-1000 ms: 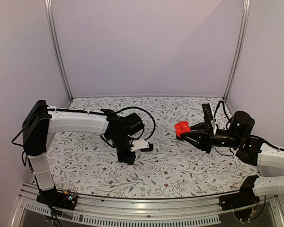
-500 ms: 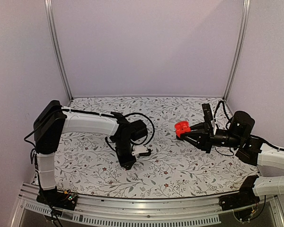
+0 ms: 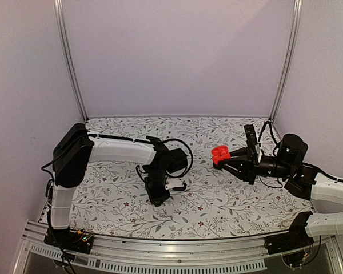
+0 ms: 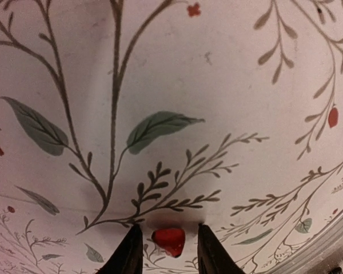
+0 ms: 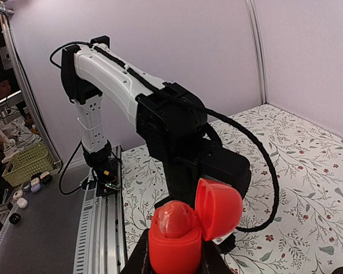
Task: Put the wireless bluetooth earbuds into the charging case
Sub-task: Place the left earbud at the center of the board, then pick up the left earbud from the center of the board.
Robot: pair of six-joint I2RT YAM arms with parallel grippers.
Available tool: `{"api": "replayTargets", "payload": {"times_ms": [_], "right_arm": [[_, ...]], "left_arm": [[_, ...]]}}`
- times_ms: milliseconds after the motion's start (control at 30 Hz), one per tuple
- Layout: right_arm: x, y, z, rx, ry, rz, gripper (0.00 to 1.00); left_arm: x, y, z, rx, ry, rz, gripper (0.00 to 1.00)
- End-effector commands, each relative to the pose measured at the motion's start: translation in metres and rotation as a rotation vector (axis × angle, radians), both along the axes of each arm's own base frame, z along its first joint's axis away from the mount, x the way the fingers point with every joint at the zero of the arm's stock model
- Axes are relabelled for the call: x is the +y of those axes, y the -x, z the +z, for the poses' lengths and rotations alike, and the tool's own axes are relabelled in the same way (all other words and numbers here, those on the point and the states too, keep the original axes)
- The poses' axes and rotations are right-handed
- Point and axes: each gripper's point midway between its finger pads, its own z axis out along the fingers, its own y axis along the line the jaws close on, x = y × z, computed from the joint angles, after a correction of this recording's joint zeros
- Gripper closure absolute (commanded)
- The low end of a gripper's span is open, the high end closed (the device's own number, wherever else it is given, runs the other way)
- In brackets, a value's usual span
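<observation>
A small red earbud (image 4: 169, 241) lies on the floral table (image 4: 217, 74), between the fingertips of my left gripper (image 4: 168, 227). There is a gap on each side of it, so the gripper is open and touches nothing. From above, this gripper (image 3: 160, 197) points down at the mat left of centre and hides the earbud. My right gripper (image 5: 172, 258) is shut on the red charging case (image 5: 177, 251) and holds it above the table (image 3: 219, 154). The case's lid (image 5: 218, 208) is flipped open. One red earbud (image 5: 174, 220) sits in the case.
The left arm (image 5: 177, 131) stands right behind the held case in the right wrist view. An aluminium rail (image 3: 160, 251) runs along the near table edge. Frame posts (image 3: 71, 63) and walls close the back and sides. A green basket (image 5: 23, 162) sits off the table.
My left arm has swung toward the near middle of the table and come down. Its jaws have parted, with the red earbud lying between them. The right arm and case have not moved.
</observation>
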Motion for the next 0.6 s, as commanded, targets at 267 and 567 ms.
{"api": "replayTargets", "payload": {"times_ms": [267, 567], "right_arm": [[-0.003, -0.002, 0.012, -0.033, -0.018, -0.019, 1.00], [-0.003, -0.003, 0.012, -0.033, -0.016, -0.020, 1.00]], "left_arm": [[-0.002, 0.002, -0.010, -0.001, -0.063, -0.024, 0.76], [-0.013, -0.003, 0.007, -0.034, 0.004, -0.024, 0.83]]}}
